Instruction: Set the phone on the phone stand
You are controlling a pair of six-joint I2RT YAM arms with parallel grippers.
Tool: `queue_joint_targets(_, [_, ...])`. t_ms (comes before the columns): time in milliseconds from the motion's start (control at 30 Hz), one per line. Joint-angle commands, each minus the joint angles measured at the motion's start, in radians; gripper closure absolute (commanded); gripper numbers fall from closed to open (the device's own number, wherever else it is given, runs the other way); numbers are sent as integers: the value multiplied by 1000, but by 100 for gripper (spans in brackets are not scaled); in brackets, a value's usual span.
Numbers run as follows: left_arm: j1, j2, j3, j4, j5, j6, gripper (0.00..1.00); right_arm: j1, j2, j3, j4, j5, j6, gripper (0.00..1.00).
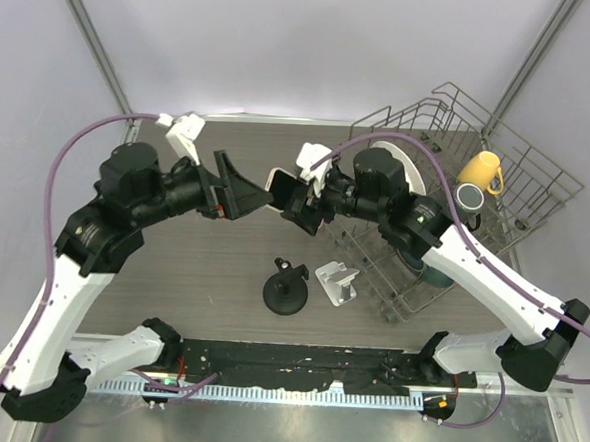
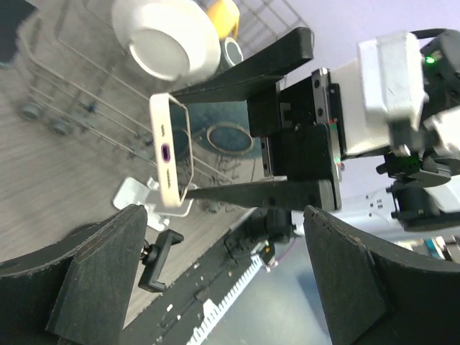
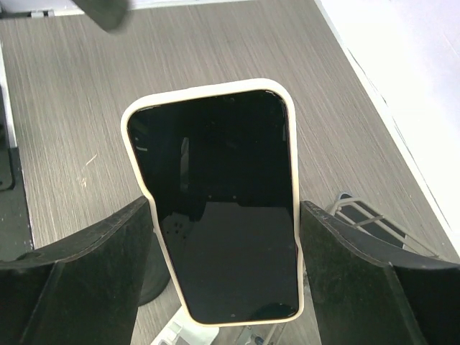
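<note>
In the right gripper [image 1: 296, 197], jaws partway apart and pressed onto the two long edges of the phone [image 1: 280, 187]: a firm hold, up in the air over the middle of the wooden table [image 1: 192, 265]. On the right wrist view, seen screen-on: dark glass, cream case, lower half wedged between the black fingers [image 3: 86, 266], upper half sticking out free. Facing it from the left, just beside the phone's free end, the left gripper [image 1: 245, 190], spread wide and holding nothing. Hard to judge contact from above, yet on the left wrist view clear air between its own pads [image 2: 108, 273] and the cream case. Lower down and nearer the arm bases, standing on the table, the silver phone stand [image 1: 336, 282], well apart from the phone. Just left of that, a black clamp holder [image 1: 287, 289] on a round base. Close on the stand's right, a wire dish rack [image 1: 518, 185] along the right side of the table, with a yellow mug [image 1: 481, 172], a white dish [image 1: 409, 166] and a dark cup [image 1: 469, 197] inside.
</note>
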Motion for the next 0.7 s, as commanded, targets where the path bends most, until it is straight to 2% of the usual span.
queue_joint_targets(0, [3, 116, 22, -8, 203, 60, 8, 45, -73, -27, 118, 73, -104, 100])
queue_joint_targets(67, [3, 139, 17, 1, 247, 75, 14, 60, -75, -35, 112, 96, -112, 100])
queue_joint_targets(200, [2, 194, 43, -60, 208, 120, 16, 76, -89, -47, 112, 116, -121, 100])
queue_joint_targets(333, [3, 181, 36, -45, 176, 132, 16, 82, -107, -52, 101, 126, -124, 100])
queue_joint_targets(433, [3, 193, 23, -26, 201, 134, 21, 99, -129, -59, 110, 128, -124, 100])
queue_joint_targets(667, [2, 239, 14, -12, 283, 144, 44, 156, -119, -15, 69, 168, -115, 100])
